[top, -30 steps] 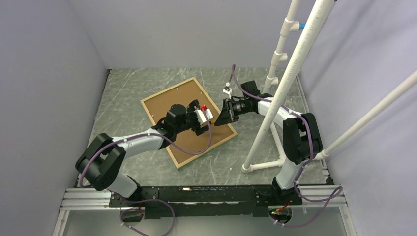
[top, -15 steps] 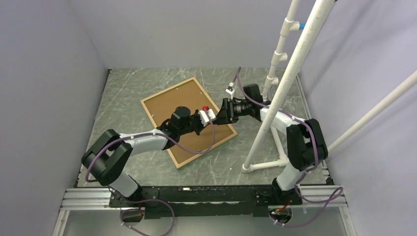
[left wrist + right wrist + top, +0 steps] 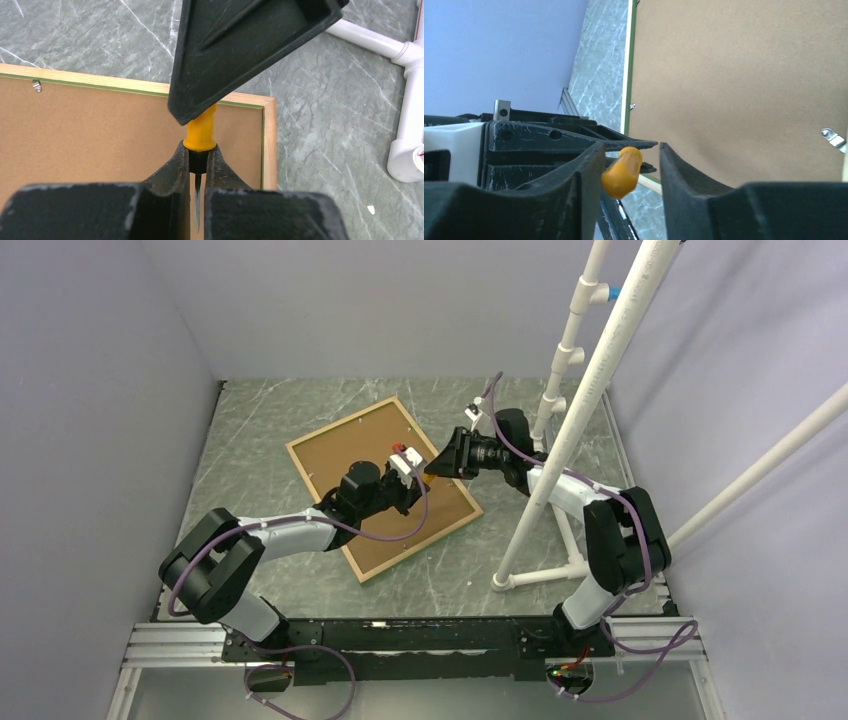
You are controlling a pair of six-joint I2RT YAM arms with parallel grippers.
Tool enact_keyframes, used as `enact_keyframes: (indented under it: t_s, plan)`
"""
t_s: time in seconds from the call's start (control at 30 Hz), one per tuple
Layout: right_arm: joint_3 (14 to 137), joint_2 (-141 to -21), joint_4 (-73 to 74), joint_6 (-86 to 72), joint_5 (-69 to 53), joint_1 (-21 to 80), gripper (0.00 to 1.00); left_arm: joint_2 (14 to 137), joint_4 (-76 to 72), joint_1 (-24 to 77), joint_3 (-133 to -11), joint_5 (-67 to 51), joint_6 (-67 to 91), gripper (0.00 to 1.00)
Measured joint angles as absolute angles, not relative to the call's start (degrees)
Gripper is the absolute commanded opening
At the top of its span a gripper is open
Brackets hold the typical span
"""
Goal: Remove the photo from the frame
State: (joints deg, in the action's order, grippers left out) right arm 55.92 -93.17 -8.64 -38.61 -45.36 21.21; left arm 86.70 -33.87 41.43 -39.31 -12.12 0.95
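Observation:
The frame [image 3: 343, 423] lies face down on the table, its light wood rim [image 3: 269, 145] around the brown backing board [image 3: 345, 455]. The photo is hidden under that board. My left gripper [image 3: 199, 150] is shut on the black collar of a small tool with a yellow handle [image 3: 201, 131], its metal blade pointing back between the fingers. It hovers over the frame's right corner. My right gripper [image 3: 631, 147] faces it, open, one finger on each side of the yellow handle [image 3: 622, 172], with a gap on the right side. In the top view the two grippers meet tip to tip [image 3: 425, 469].
A white pipe stand [image 3: 560, 440] rises just right of the frame, its foot [image 3: 540, 575] on the table and a joint [image 3: 406, 150] close to the frame's corner. Small metal tabs [image 3: 833, 137] hold the backing board. Walls close in the table on three sides.
The left gripper has closed on the tool. Both grippers have drifted slightly, the left toward the front and the right toward the back of the frame, with its jaws spread round the handle.

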Motion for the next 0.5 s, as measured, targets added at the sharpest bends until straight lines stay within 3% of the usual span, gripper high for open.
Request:
enact_keyframes:
  t_s: [0.13,0.2,0.23,0.27,0.3,0.37,0.47,0.5]
  plan:
    - [57.0,-93.5,-8.5,-38.5,-43.3,23.1,0.41,86.7,-34.3,41.4,-39.3,-12.1,2.7,0.00]
    - [57.7,-93.8,-8.4,-38.1,-42.1,24.2,0.27,86.7,-34.3,41.4,-39.3,-12.1,3.0,0.00]
    - [57.9,-93.9,-8.4,-37.7,-41.9,24.5,0.09,86.7,-34.3,41.4,-39.3,-12.1,3.2,0.00]
    - [58.2,-94.2,-8.0,-37.1,-40.8,24.9,0.00,86.7,-34.3,41.4,-39.3,-12.1,3.7,0.00]
    - [58.4,-94.6,-7.9,-36.7,-40.4,25.1,0.00,86.6,-34.4,41.3,-39.3,-12.1,3.9,0.15]
    - [59.3,-95.6,-7.0,-36.2,-40.5,25.1,0.00,86.6,-34.0,41.1,-39.3,-11.6,5.0,0.54]
    - [60.0,-96.2,-5.7,-33.7,-38.6,25.7,0.00,85.9,-33.1,40.2,-39.2,-11.3,9.5,0.84]
    - [60.1,-96.2,-5.0,-32.2,-37.4,25.8,0.00,85.1,-33.2,39.7,-38.9,-11.7,11.4,0.88]
